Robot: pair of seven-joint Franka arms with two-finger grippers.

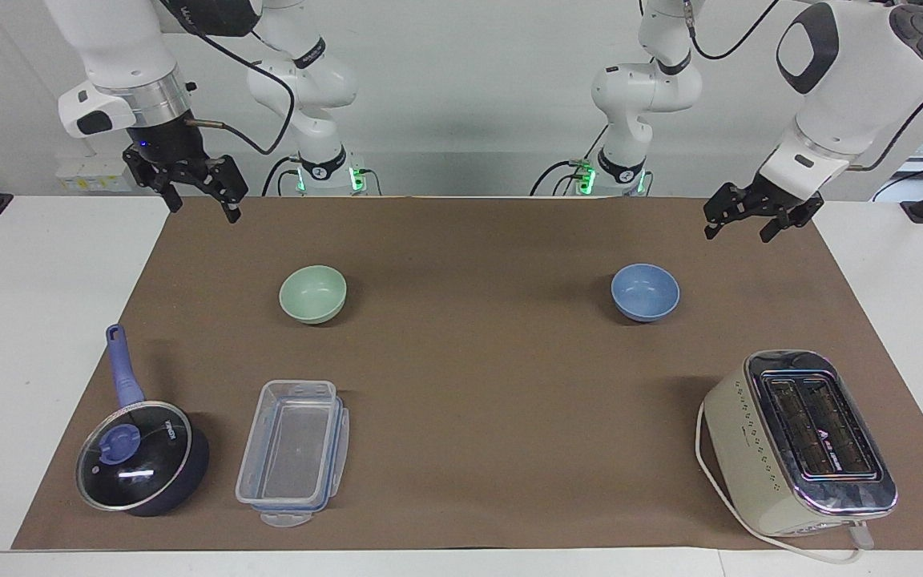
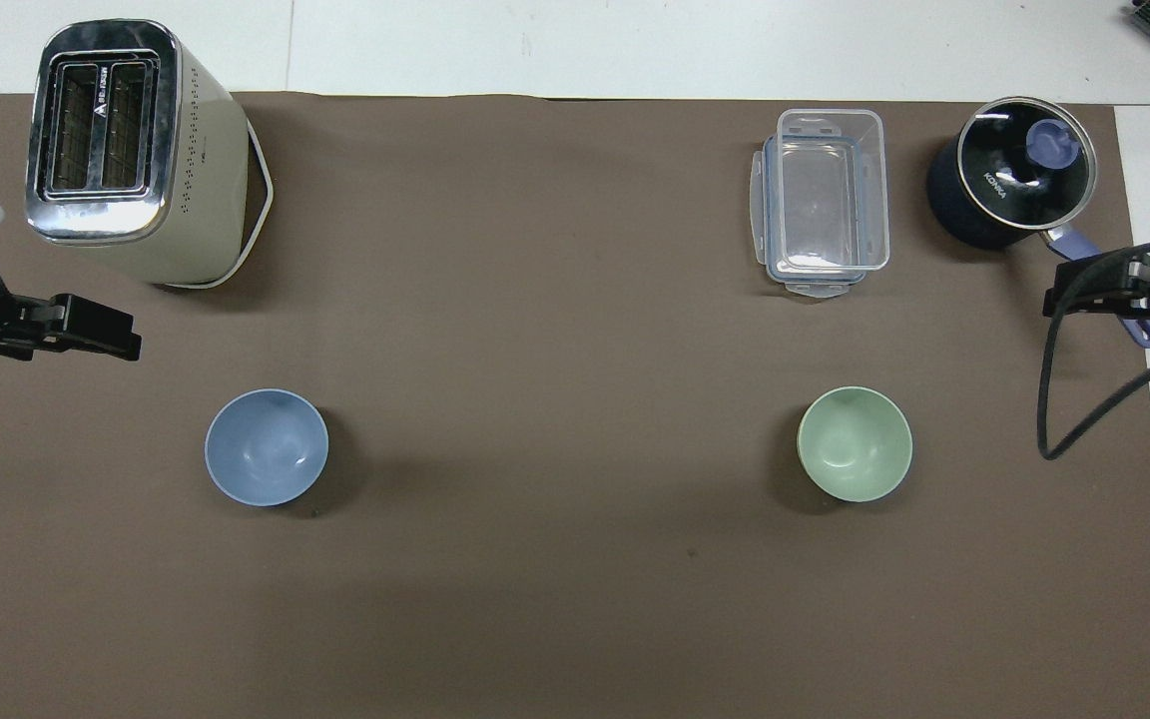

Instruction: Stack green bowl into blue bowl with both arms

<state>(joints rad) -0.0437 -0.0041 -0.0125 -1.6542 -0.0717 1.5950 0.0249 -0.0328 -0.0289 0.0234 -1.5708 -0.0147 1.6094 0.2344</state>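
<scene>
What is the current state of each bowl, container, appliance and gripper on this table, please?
green bowl: upright, empty, alone.
blue bowl: upright, empty, alone.
pot: glass lid on.
plastic container: clear lid on, empty.
toaster: slots empty.
left gripper: raised, open, holding nothing.
right gripper: raised, open, holding nothing.

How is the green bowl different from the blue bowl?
The green bowl is pale mint; the blue bowl is medium blue. The green bowl sits toward the right arm's end of the table, with the clear plastic container farther from the robots than it; the blue bowl sits toward the left arm's end, with the toaster farther out. Both look alike in size and shape, upright, empty and untouched.
</scene>
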